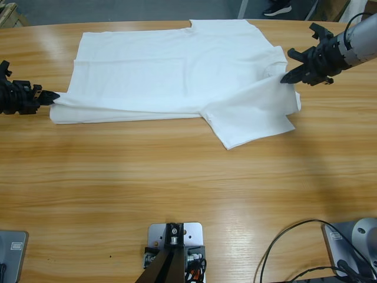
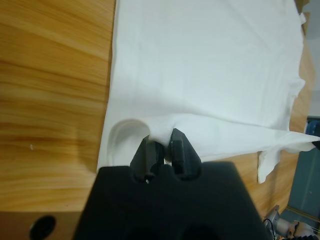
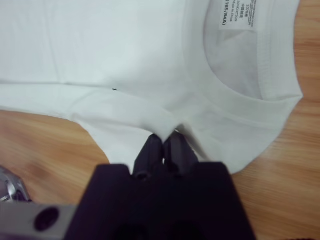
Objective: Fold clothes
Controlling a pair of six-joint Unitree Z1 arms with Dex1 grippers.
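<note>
White T-shirt (image 1: 171, 71) lies lengthwise across table (image 1: 177, 188), collar toward right gripper (image 1: 287, 76), hem toward left gripper (image 1: 52, 96), both clamped on fabric.

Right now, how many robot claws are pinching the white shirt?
2. The left gripper pinches the T-shirt at its bottom-hem end, the right gripper near the collar. Nothing else touches it.

Robotics lab bench: long wooden table (image 1: 177, 188), grey floor (image 1: 147, 9) beyond, black cables (image 1: 294, 247) at near edge, a person's shoe (image 1: 277, 8) past far edge.
</note>
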